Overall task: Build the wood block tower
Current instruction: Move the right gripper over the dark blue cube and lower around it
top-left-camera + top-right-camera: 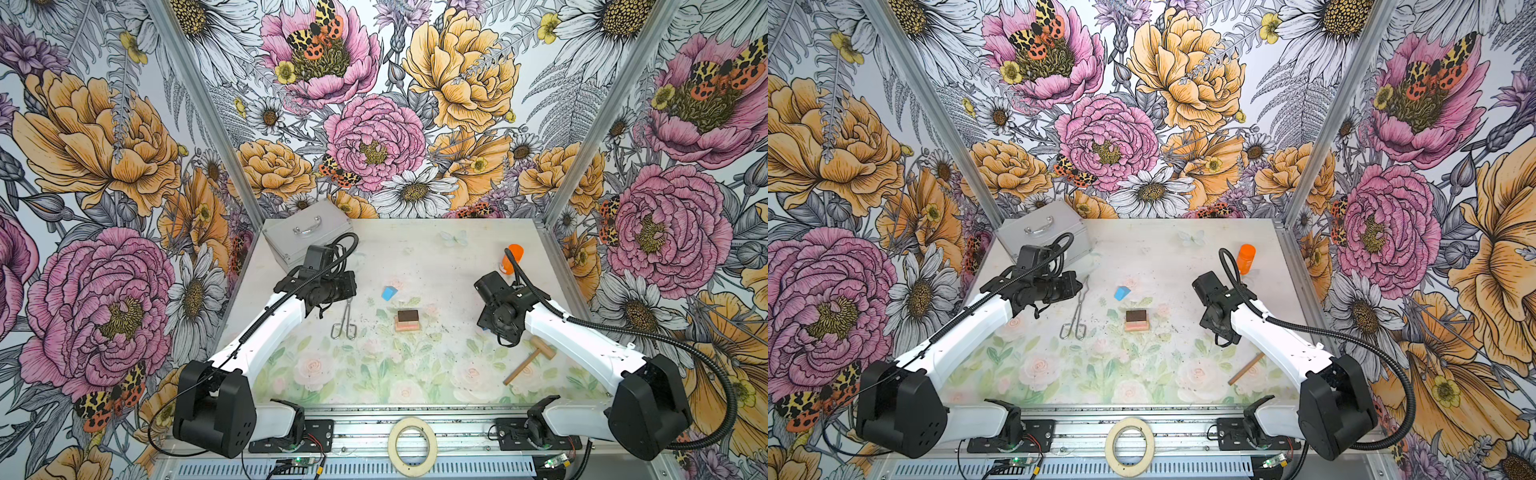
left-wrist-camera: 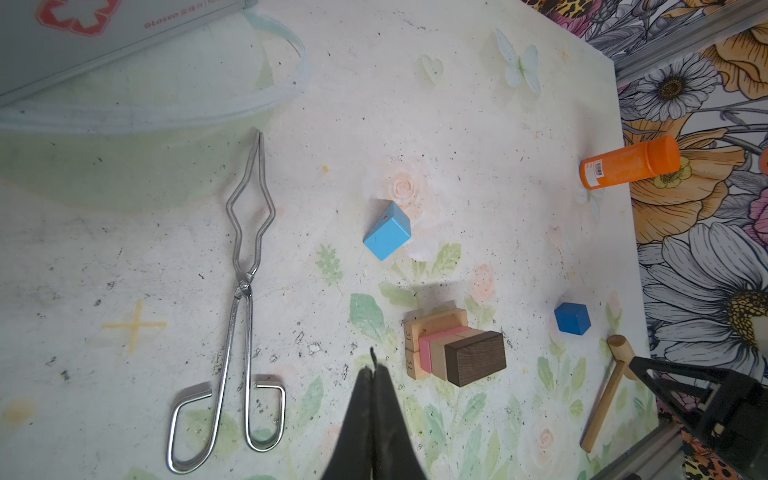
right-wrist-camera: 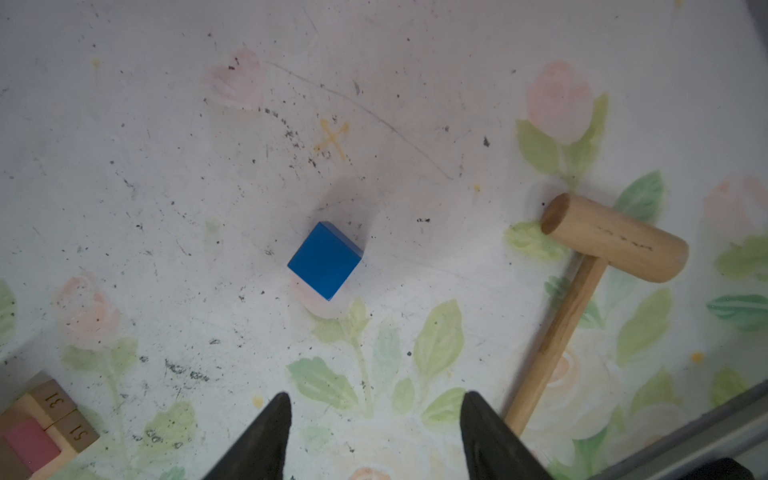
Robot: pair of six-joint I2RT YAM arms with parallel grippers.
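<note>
Your right gripper (image 3: 376,395), apart and empty, faces the dark blue cube (image 3: 324,261) near the wood block tower (image 2: 455,353); left gripper (image 2: 374,368) is pinched together.

The silver case (image 2: 104,45) carries a red cross outline (image 2: 79,14) and red lettering that reads roughly "GLosen", followed by characters too small to read. At the foot of the wood block tower (image 2: 453,353), two tan blocks (image 2: 409,334) (image 3: 54,401) are stamped "31" and "51". The orange bottle (image 2: 631,162) bears a white barcode label (image 2: 598,169), its print illegible.
</note>
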